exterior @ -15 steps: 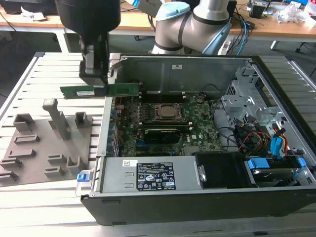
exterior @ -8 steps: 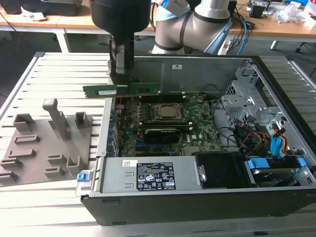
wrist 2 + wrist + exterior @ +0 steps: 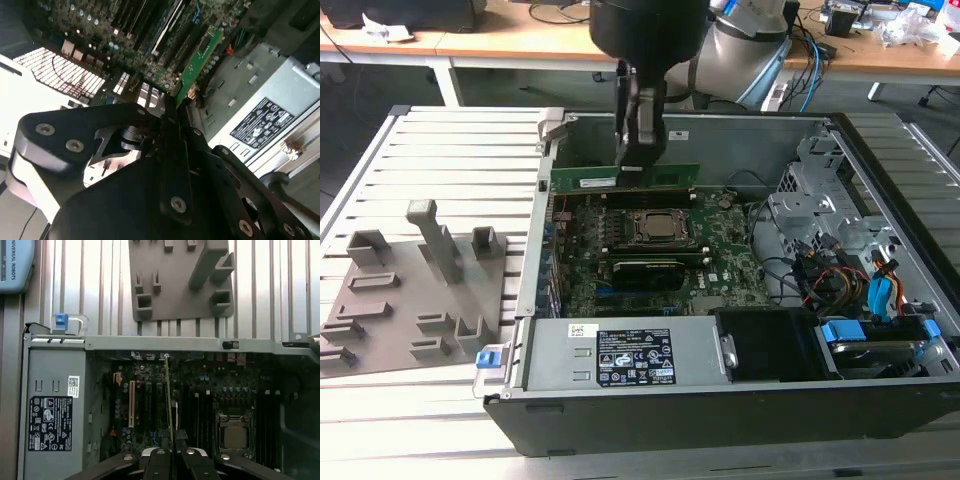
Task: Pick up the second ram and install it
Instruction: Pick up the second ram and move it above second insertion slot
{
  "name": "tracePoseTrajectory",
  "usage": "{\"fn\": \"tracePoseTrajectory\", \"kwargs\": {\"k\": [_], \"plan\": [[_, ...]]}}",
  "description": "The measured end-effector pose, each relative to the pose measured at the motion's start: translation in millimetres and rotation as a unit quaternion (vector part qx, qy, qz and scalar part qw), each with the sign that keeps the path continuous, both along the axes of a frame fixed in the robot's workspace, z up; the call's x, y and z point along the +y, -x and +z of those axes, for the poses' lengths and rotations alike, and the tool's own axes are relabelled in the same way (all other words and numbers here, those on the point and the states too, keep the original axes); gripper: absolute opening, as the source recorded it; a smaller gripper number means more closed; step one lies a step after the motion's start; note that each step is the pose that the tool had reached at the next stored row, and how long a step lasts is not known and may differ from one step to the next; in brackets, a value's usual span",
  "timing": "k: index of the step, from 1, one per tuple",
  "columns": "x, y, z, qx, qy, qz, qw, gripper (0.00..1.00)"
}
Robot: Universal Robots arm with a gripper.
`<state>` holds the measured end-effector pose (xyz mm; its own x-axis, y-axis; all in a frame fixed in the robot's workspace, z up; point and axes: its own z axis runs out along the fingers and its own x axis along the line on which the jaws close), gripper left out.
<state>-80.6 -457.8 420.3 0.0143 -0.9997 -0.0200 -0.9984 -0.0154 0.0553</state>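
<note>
— Over the far side of the motherboard [image 3: 665, 250], what does the gripper [image 3: 638, 165] have?

— One stick, the second ram [image 3: 585, 182]. Both fingers are clamped flat on it near the middle of its length, and in the exterior view it hangs with its long edge level, close above the board.

— Is it seated in a slot?

— I cannot tell. In the first wrist view the second ram [image 3: 168, 390] shows edge-on, running from the gripper [image 3: 172, 433] toward the case wall, just beside the bank of long dark slots. In the second wrist view its green end [image 3: 202, 52] sticks out past the closed fingertips [image 3: 170, 107].

— How many sticks do you count?

— One that is clear, the one being held.

— And the other parts?

— One open computer case [image 3: 720, 420] lying on one slatted table [image 3: 450, 160]. One processor socket [image 3: 650, 228] sits mid-board, nearer than the stick. One power supply [image 3: 550, 350] fills the near side, bearing two labels, one white and one black. One blue clip [image 3: 492, 357] sits at its corner on the exterior view's left.

— Anything outside the case?

— One grey tray [image 3: 400, 305] with several raised holders, on the exterior view's left, well apart from the gripper.
</note>
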Motion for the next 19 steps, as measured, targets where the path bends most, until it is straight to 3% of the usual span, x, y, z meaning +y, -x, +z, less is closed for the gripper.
{"fn": "tracePoseTrajectory", "kwargs": {"k": [5, 9, 10, 11, 13, 14, 15, 16, 19], "plan": [[4.3, -23.2, -0.2, 0.0007, 0.0001, 0.000, 1.0000, 0.14], [14.1, -37.5, -0.8, 0.0011, 0.0000, 0.000, 1.0000, 0.14], [30.5, -43.0, -3.1, 0.0012, 0.0000, 0.000, 1.0000, 0.14], [36.8, -43.1, -10.7, 0.0013, -0.0006, -0.015, 0.9999, 0.14], [36.9, -43.0, -14.4, 0.0013, -0.0007, -0.046, 0.9990, 0.14], [36.8, -43.0, -15.8, 0.0014, -0.0020, -0.060, 0.9982, 0.14], [36.9, -43.0, -16.0, 0.0017, -0.0063, -0.063, 0.9980, 0.14], [36.9, -43.0, -16.4, 0.0022, -0.0160, -0.067, 0.9976, 0.14], [36.9, -42.9, -18.9, 0.0027, -0.0244, -0.071, 0.9972, 0.14]]}}
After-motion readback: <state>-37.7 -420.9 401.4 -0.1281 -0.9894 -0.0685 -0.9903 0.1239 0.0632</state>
